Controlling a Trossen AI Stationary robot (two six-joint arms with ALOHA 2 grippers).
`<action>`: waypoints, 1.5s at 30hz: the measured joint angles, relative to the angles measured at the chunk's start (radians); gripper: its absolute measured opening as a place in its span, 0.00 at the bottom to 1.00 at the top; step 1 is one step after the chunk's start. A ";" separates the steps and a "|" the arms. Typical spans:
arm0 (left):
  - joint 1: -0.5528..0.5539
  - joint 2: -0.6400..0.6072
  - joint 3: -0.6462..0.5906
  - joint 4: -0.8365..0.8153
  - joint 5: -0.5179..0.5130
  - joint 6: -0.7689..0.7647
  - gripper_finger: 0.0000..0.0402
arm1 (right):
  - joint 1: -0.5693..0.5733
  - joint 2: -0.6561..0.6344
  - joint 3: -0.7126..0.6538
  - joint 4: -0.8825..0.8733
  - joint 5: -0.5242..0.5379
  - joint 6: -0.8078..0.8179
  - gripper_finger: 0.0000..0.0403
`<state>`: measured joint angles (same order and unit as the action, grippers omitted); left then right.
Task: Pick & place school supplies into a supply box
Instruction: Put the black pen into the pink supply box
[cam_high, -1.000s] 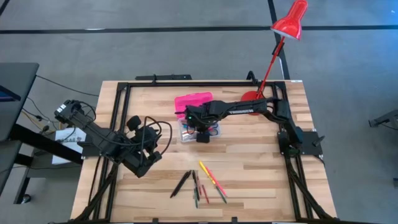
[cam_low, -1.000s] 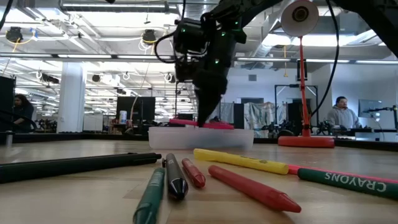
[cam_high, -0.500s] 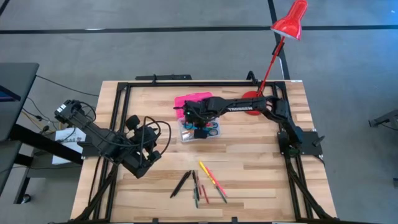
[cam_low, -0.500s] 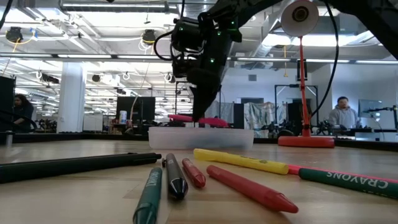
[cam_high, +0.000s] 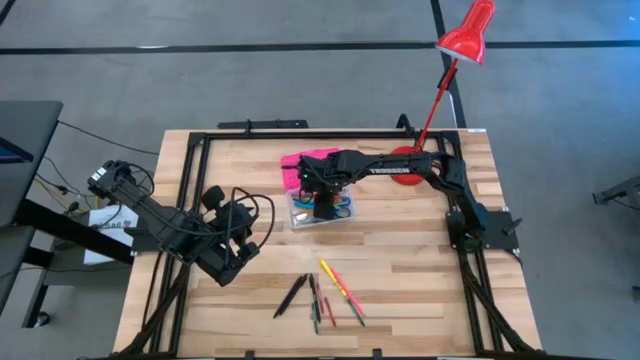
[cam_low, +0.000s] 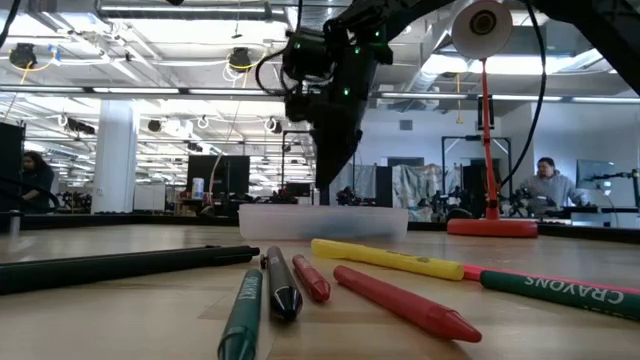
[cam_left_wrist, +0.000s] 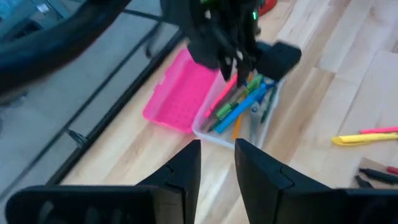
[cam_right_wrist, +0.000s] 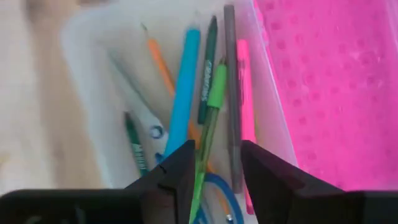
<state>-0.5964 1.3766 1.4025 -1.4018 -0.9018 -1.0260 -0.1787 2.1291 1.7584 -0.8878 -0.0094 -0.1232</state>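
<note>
Risen slightly since before, right gripper (cam_high: 322, 210) hovers over the supply box (cam_high: 322, 211), fingers seemingly parted, empty.

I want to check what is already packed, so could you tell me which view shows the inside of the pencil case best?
The right wrist view: it looks straight into the pencil case at the pens. The left wrist view shows it smaller, the high view has the arm over it, and the low view shows only its side wall.
</note>
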 joint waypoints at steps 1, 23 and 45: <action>0.000 0.000 0.000 0.001 0.009 -0.008 0.23 | 0.001 -0.014 0.000 -0.004 -0.013 0.000 0.31; -0.012 0.052 0.000 0.160 0.076 -0.068 0.23 | 0.156 -0.448 -0.034 -0.019 -0.105 -0.069 0.26; -0.066 0.363 0.000 0.441 0.243 -0.138 0.23 | 0.276 -1.095 -0.474 0.222 -0.092 0.083 0.26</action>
<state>-0.6624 1.7392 1.4021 -0.9612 -0.6586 -1.1640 0.0973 1.0343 1.2847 -0.6659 -0.1015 -0.0399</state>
